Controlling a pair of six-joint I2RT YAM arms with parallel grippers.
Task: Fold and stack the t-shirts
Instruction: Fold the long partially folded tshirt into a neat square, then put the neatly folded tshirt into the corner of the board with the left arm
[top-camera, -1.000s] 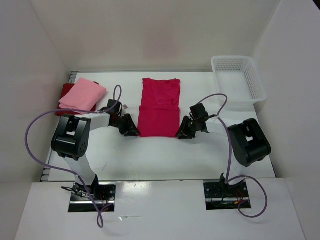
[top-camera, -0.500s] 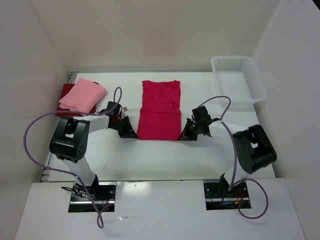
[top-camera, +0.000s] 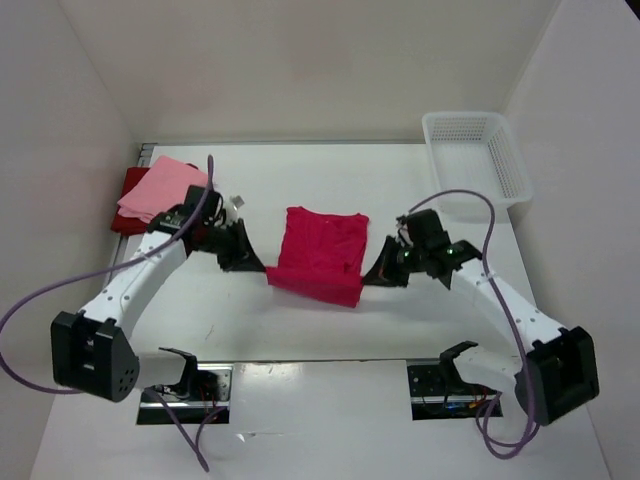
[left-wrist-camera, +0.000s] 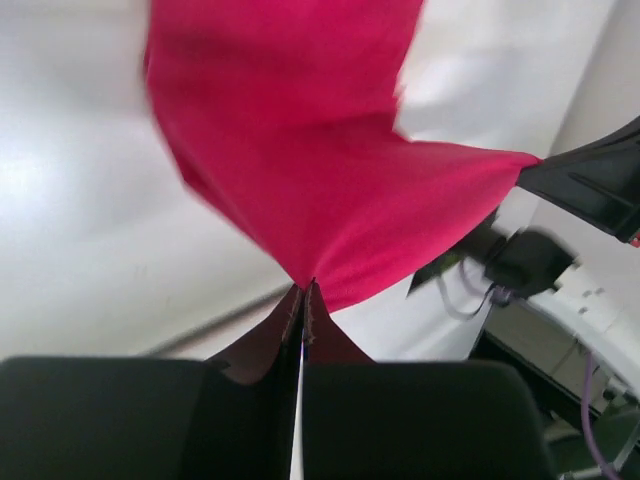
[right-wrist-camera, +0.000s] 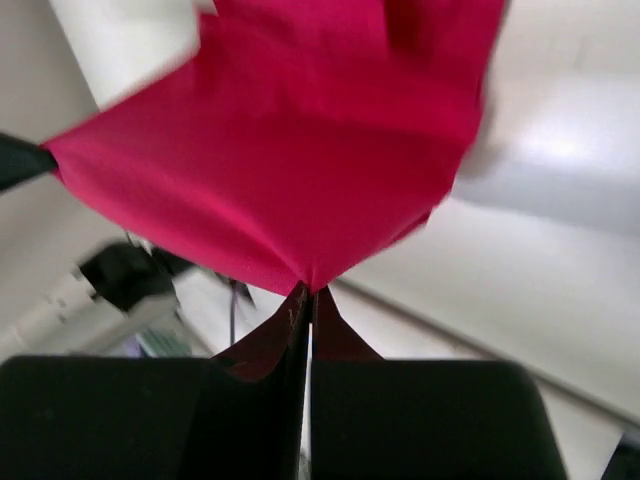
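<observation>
The bright magenta-pink t-shirt (top-camera: 318, 248) is hanging stretched between the two grippers over the middle of the table (top-camera: 300, 175). Its near edge is being held up off the surface while its far part is sloping down toward the tabletop; whether that far edge is touching the table cannot be told from above. The left gripper (top-camera: 264, 274) is pinching the near left corner of the cloth, its jaws pressed together on the fabric. In the left wrist view the cloth is fanning out in taut creases from the closed fingertips. The right gripper (top-camera: 366, 281) is clamping the near right corner in the same way, and in the right wrist view the fabric is spreading from its closed tips toward the other arm. Both wrist views are showing the far part of the shirt blurred. The light pink t-shirt (top-camera: 158, 190) is lying folded at the far left corner of the table, resting on the dark red t-shirt (top-camera: 122, 222), which is peeking out beneath it along the left and near sides. The white mesh basket (top-camera: 518, 172) is sitting at the far right corner, well apart from all three shirts.
</observation>
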